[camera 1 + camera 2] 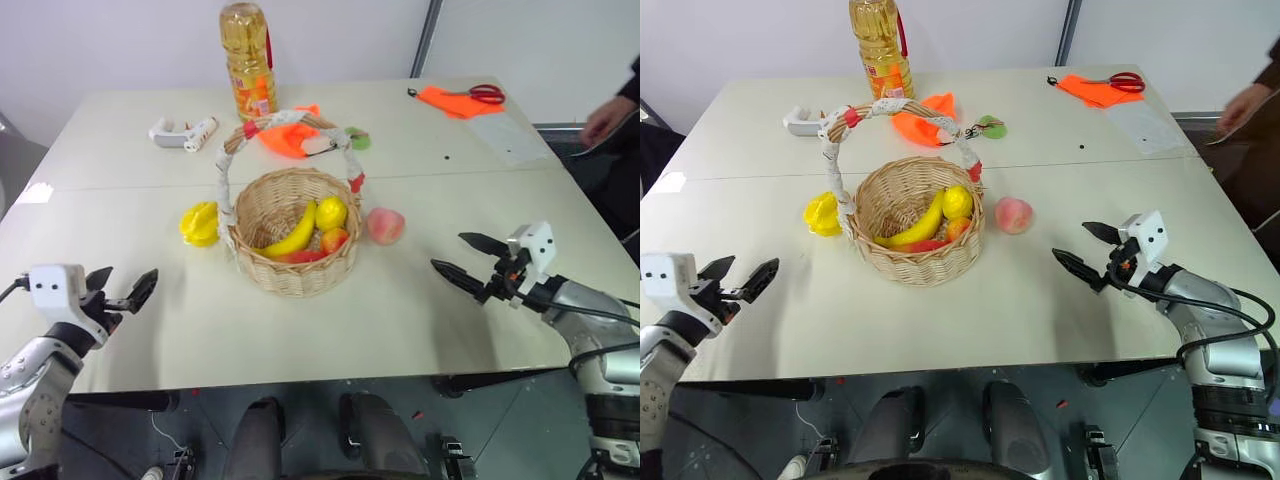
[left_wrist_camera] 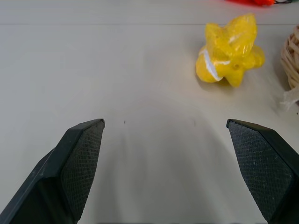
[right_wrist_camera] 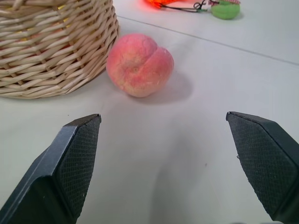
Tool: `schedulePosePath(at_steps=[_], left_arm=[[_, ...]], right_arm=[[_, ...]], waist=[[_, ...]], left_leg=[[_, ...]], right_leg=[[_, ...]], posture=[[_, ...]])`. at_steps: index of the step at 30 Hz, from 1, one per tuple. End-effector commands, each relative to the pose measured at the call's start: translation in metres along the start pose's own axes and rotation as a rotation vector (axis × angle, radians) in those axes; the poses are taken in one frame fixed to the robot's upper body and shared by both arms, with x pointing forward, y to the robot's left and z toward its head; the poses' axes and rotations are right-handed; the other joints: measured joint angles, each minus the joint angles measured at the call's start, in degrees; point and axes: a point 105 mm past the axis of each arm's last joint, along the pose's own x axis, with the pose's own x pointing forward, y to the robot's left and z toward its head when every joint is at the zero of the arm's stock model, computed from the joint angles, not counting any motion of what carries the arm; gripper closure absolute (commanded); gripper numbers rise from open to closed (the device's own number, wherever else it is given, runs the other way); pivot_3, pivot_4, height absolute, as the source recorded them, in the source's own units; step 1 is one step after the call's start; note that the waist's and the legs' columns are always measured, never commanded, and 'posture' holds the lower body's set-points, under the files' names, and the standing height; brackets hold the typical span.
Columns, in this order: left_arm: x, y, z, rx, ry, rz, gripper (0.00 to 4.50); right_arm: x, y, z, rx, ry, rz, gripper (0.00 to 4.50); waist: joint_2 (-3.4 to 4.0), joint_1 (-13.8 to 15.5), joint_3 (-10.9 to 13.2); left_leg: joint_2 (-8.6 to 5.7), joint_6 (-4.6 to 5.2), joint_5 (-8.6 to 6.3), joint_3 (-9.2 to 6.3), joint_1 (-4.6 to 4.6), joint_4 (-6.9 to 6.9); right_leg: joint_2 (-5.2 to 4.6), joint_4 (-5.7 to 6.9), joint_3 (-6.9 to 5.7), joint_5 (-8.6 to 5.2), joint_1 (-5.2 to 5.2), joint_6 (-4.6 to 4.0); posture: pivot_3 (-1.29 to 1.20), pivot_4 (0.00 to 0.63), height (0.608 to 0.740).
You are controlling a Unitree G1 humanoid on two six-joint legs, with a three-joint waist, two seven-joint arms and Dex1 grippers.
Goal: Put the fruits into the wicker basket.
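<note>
So the basket sits pretty much mid-table, handle arching up over it with that white tape and red patches. Inside it there's a banana, a lemon and something small and red-orange tucked under them, can't really tell what. Both fruits are outside it on the table: the lumpy yellow one sits just beside the basket's left side, right by the foot of the handle, and the peach is just off the right side, close but not touching as far as the right wrist view shows. Left gripper hangs over the near left edge of the table with its fingers spread wide, nothing between them, pointing toward the yellow fruit, which is a fair way ahead of it. Right gripper is over the near right part of the table, fingers also wide apart and empty, aimed at the peach with a gap of bare table between. Further back there's an oil bottle, a white tool thing, an orange cloth behind the basket, and scissors on another orange cloth at the far right corner. A person's hand shows at the right edge.
</note>
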Motion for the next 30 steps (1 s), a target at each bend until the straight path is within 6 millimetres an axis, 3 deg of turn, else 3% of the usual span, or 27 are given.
schedulePosePath(at_steps=[1, 11, 18, 21, 23, 26, 30], left_arm=[[-0.005, 0.002, 0.015, 0.044, -0.046, 0.0, 0.0], [0.001, -0.005, 0.022, 0.034, -0.064, -0.026, 0.0], [0.016, -0.023, 0.04, 0.018, -0.09, -0.12, 0.0], [0.027, -0.033, 0.053, 0.018, -0.098, -0.158, 0.0], [0.044, -0.038, 0.06, 0.064, -0.063, -0.152, 0.0], [0.06, -0.046, 0.064, 0.103, -0.02, -0.172, 0.0], [0.079, -0.058, 0.068, 0.127, 0.013, -0.205, 0.0]], right_arm=[[-0.006, -0.005, 0.011, -0.043, -0.033, -0.014, 0.03], [-0.004, -0.004, 0.015, -0.074, -0.047, -0.009, 0.03], [0.0, 0.007, 0.037, -0.133, -0.074, 0.053, 0.03], [0.002, 0.024, 0.056, -0.163, -0.088, 0.145, 0.03], [0.006, 0.051, 0.082, -0.199, -0.118, 0.275, 0.03], [0.012, 0.08, 0.105, -0.236, -0.152, 0.395, 0.03], [0.019, 0.108, 0.122, -0.273, -0.19, 0.48, 0.03]], waist=[[0.0, 0.02, 0.0], [0.0, 0.06, 0.0], [0.0, 0.11, 0.0], [0.0, 0.14, 0.0], [0.0, 0.15, 0.01], [-0.01, -0.02, 0.0], [-0.05, 0.03, -0.01]], left_leg=[[0.0, 0.0, 0.0, 0.0, 0.0, 0.0], [0.0, 0.0, 0.0, 0.01, -0.01, 0.0], [0.0, 0.0, 0.0, 0.03, -0.02, 0.0], [0.0, 0.0, 0.0, 0.03, -0.01, 0.0], [0.0, 0.0, 0.0, 0.03, -0.01, 0.0], [0.0, -0.01, 0.0, 0.0, 0.01, 0.02], [0.0, 0.0, 0.0, 0.0, -0.01, -0.03]], right_leg=[[0.0, 0.0, 0.0, 0.0, 0.0, 0.0], [0.0, -0.02, 0.01, 0.0, 0.0, 0.0], [-0.01, -0.01, 0.01, 0.01, 0.0, 0.01], [0.0, 0.01, 0.01, 0.01, 0.0, 0.02], [0.01, 0.02, 0.01, 0.02, 0.0, 0.03], [0.03, 0.06, 0.01, 0.03, -0.01, 0.04], [0.05, 0.02, 0.0, 0.1, -0.01, 0.19]], posture=[[0.0, 0.15, 0.74], [0.0, 0.15, 0.74], [0.0, 0.15, 0.74], [0.0, 0.15, 0.74], [0.0, 0.15, 0.74], [0.0, 0.15, 0.74], [0.0, 0.15, 0.74]])
